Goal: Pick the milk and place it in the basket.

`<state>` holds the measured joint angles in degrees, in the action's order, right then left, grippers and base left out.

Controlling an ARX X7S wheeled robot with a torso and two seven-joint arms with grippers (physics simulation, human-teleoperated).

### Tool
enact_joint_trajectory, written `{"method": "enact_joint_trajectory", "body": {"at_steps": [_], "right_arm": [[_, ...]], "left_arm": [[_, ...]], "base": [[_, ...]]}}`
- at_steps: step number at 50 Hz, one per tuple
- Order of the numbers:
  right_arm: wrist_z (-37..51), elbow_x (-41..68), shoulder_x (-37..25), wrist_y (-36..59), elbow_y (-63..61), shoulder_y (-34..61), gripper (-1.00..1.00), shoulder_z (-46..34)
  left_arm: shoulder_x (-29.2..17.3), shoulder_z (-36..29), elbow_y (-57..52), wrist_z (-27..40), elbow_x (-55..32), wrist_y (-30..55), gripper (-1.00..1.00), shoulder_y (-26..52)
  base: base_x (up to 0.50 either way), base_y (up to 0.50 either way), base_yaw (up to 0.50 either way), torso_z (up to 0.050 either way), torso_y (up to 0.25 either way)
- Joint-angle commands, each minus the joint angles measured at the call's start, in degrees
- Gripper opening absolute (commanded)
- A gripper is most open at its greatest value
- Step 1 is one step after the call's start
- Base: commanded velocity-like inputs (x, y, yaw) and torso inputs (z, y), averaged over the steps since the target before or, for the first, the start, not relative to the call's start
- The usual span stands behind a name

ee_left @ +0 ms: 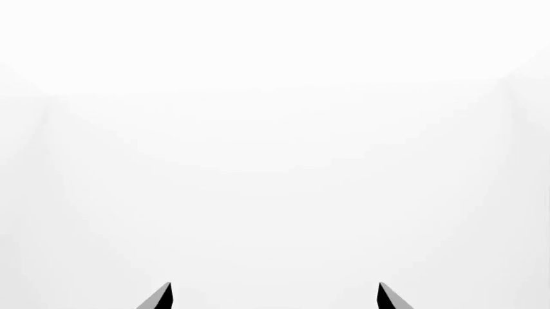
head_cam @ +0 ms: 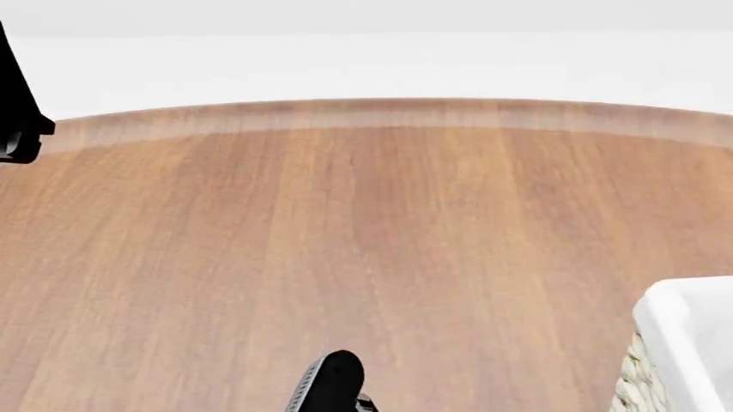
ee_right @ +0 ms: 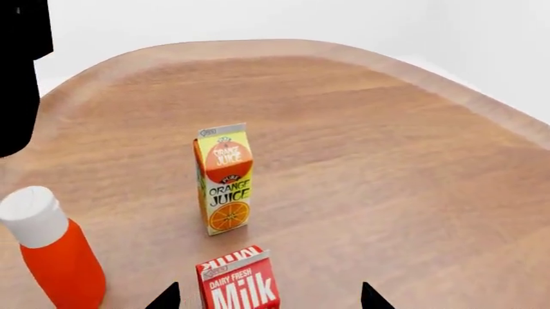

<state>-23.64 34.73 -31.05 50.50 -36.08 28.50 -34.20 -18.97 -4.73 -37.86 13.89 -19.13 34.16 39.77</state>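
Observation:
The milk [ee_right: 238, 282], a red carton with white "Milk" lettering, stands upright on the wooden table and shows only in the right wrist view. It stands between the two dark fingertips of my right gripper [ee_right: 268, 297], which is open; the tips do not touch it. In the head view only part of the right arm [head_cam: 330, 384] shows at the bottom edge. A corner of the cream wicker basket [head_cam: 685, 360] with its white liner shows at the head view's lower right. My left gripper [ee_left: 274, 296] is open and empty, facing a blank white surface.
An orange juice carton [ee_right: 225, 178] stands upright just beyond the milk. A red-orange bottle with a white cap [ee_right: 51, 248] stands beside the milk. The round wooden table [head_cam: 343, 240] ends at a curved far edge. The left arm [head_cam: 17, 94] is at the head view's upper left.

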Motion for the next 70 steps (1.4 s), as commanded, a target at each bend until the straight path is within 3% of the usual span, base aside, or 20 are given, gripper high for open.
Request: {"method": "enact_joint_trajectory", "body": {"at_steps": [1,22,70], "right_arm": [[-0.6,-1.9,0.9,-1.6,2.9,-0.1,1.0,-2.3],[-0.9,-6.9,4.1,-5.0,10.6,1.5,1.0,-6.7],[-0.8,-7.9,4.2,-6.8,10.3,0.4,1.0,-9.9]], "left_arm": [[-0.2,-0.1,0.2,0.2,-0.1,-0.3,1.0,-0.2],[-0.7,-0.1,0.4,0.3,-0.5,-0.8,1.0,-0.6],[-1.3,-0.6,0.6,1.2,-1.2,-1.4,1.0,-0.7]], "base": [[0.0,0.0,0.0,0.0,0.0],[0.0,0.0,0.0,0.0,0.0],[0.0,0.0,0.0,0.0,0.0]]}}
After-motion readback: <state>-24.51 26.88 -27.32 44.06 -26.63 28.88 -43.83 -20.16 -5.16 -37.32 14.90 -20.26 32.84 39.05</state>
